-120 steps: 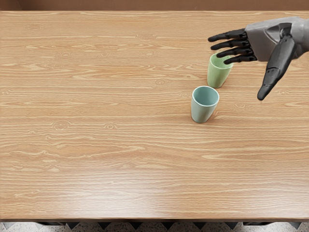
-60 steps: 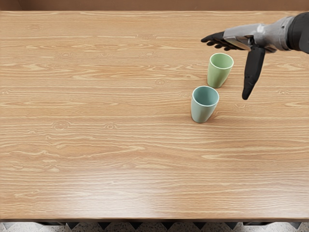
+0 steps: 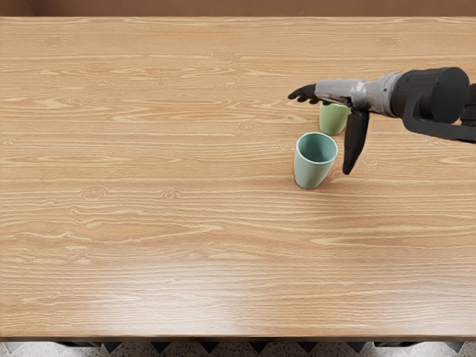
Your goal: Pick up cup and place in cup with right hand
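Right hand (image 3: 342, 92) over the green cup (image 3: 332, 119), hiding its rim; fingers stretched out, thumb spread wide from them, nothing held. Thumb points down just beside the blue cup (image 3: 312, 170) (a visible gap between them). Both cups upright on the table (image 3: 163, 238), the blue one nearer the bottom edge.
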Controlling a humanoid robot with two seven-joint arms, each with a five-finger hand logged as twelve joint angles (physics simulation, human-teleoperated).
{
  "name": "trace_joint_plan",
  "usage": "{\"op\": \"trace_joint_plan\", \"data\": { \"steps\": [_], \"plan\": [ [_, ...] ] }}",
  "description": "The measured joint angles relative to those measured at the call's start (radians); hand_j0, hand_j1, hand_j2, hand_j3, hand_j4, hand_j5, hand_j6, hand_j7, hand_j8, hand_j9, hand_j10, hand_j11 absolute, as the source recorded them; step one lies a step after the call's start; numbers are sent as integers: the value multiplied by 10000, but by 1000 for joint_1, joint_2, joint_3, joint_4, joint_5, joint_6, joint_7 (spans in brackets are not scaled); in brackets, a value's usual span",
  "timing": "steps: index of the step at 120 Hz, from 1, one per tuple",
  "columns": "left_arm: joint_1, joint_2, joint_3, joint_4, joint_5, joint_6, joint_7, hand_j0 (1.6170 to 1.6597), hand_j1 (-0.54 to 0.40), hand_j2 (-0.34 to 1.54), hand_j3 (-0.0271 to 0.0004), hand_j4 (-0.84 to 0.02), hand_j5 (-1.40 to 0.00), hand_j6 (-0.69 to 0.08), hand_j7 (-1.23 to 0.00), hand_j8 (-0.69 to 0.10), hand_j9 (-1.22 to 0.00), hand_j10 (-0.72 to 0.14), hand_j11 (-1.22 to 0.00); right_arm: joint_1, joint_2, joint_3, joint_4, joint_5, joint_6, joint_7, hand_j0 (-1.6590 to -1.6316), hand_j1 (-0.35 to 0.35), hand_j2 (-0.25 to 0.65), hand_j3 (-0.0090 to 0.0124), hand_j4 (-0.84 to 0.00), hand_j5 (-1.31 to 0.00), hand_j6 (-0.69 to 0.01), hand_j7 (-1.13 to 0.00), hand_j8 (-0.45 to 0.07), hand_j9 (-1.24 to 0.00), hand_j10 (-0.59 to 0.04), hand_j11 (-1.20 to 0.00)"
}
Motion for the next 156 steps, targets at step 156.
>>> {"op": "trace_joint_plan", "data": {
  "steps": [156],
  "plan": [
    [0, 0, 0, 0, 0, 0, 0, 16581, 3491, 0, 0, -3, 0, -3, 0, -3, 0, -2, 0, -244, 187, 1, -130, -328, -197, 0, -16581, -1424, -324, 0, -1772, -2262, -1790, -2256, -1778, -2260, -1764, -2259]
  ]
}}
